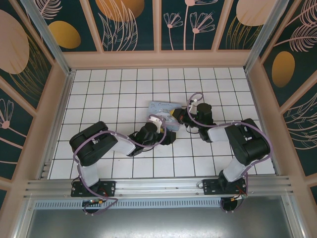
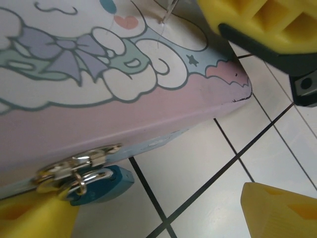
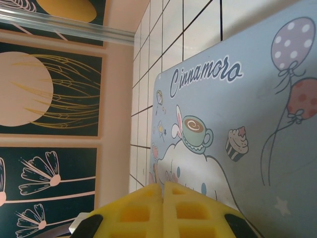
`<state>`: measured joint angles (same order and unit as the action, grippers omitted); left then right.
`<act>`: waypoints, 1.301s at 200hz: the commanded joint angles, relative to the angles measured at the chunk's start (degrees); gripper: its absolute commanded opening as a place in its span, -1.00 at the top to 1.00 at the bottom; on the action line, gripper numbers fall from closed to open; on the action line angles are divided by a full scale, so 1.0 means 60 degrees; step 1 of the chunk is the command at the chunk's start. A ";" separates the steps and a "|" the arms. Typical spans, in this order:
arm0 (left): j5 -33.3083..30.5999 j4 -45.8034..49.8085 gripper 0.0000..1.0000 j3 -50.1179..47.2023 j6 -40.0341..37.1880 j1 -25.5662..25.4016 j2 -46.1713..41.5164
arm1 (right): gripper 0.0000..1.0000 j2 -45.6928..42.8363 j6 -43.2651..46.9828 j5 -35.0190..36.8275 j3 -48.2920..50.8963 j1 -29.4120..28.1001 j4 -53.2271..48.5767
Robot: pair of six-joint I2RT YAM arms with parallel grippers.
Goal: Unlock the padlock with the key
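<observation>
The blue padlock (image 2: 101, 186) hangs by its shackle from the shiny metal hasp (image 2: 74, 166) on the front edge of the cartoon-printed tin (image 2: 124, 114). My left gripper (image 2: 153, 213) is open low over the floor, with one yellow finger (image 2: 29, 218) right beside the padlock and the other (image 2: 280, 208) far off to the right. My right gripper (image 3: 163, 186) hovers shut over the tin's lid (image 3: 247, 124). In the left wrist view a thin silvery sliver, the key (image 2: 167, 12), pokes out by the right gripper's fingertips (image 2: 233, 20).
The tin (image 1: 161, 108) lies mid-table on white tiles, with the left gripper (image 1: 167, 133) at its near edge and the right gripper (image 1: 177, 117) at its right side. Patterned walls enclose the table, and a metal rail (image 1: 158, 186) runs along the near edge.
</observation>
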<state>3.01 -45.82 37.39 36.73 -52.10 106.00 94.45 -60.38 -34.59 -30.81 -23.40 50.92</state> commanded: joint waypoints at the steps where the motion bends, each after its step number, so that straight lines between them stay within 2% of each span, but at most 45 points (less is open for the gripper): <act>1: 0.0244 -0.0969 -0.70 0.0040 0.0470 -0.0034 0.0122 | 1.00 0.0106 -0.0015 -0.0022 0.0238 -0.0074 0.0477; 75: 0.0231 -0.2074 -0.69 -0.0129 0.1676 -0.0033 0.0432 | 1.00 0.0122 -0.0045 -0.0030 0.0345 -0.0081 0.0628; 163: -0.0106 -0.0886 -0.68 0.0543 0.1262 -0.0036 0.0968 | 1.00 0.0318 -0.0121 0.0001 0.0330 -0.0109 0.0757; 219: 0.0235 -0.2868 -0.52 0.0057 0.2019 -0.0038 0.1011 | 1.00 0.0418 -0.0118 0.0018 0.0348 -0.0100 0.0815; 260: 0.0257 -0.3057 -0.49 0.0052 0.2309 -0.0044 0.1191 | 1.00 0.0473 -0.0129 0.0008 0.0315 -0.0106 0.0816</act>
<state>4.08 -60.10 37.71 48.82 -52.10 111.61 96.09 -60.58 -34.57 -29.45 -23.62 54.13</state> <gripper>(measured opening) 0.742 0.050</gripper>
